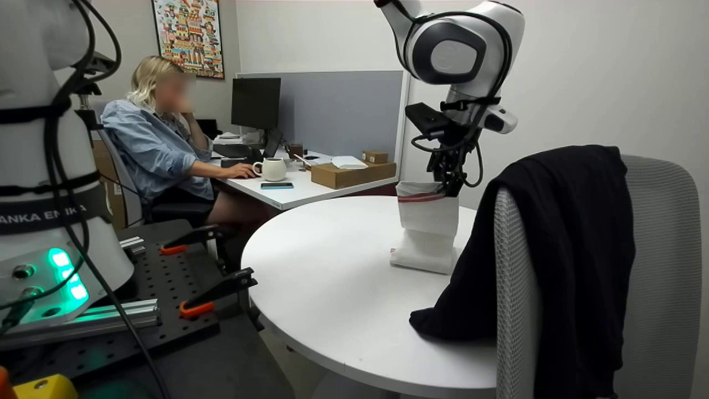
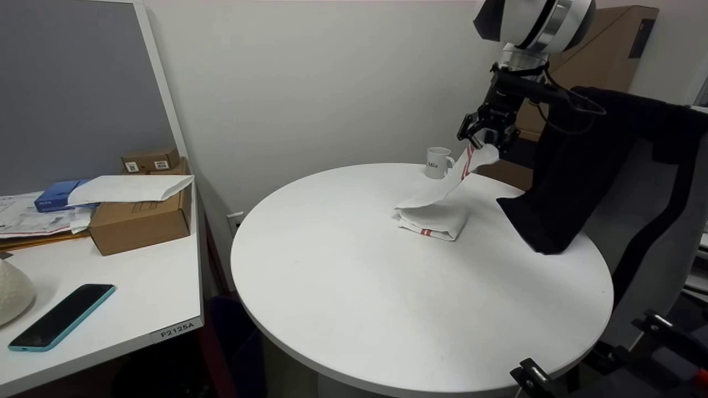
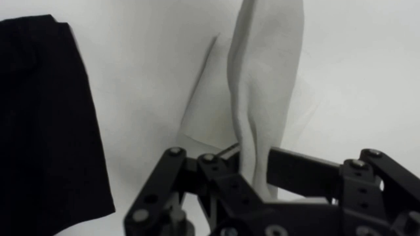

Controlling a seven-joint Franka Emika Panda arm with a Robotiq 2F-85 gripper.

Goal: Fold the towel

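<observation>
1. Towel (image 1: 427, 221), white with red stripes, partly raised above the round white tabletop (image 2: 354, 298).
2. Hangs by one striped end from the jaws; rests below in folded layers on the tabletop.
3. Runs bunched between the jaws in the wrist view, pinched from both sides.
4. Above, in both exterior views: the robot arm (image 1: 465, 50), with the jaws lowermost.
5. Behind the towel in an exterior view, near the tabletop's edge: a white mug (image 2: 436, 164) with dark lettering.
6. Draped over a mesh chair (image 1: 667, 238): black cloth (image 1: 581, 233), touching the tabletop with one end, apart from the towel in the wrist view.
7. Seated at a white desk (image 1: 302, 191): a blond person (image 1: 149, 147).
8. On that desk: a cream mug (image 1: 272, 169), a phone (image 2: 62, 316) and a cardboard box (image 1: 357, 175).
</observation>
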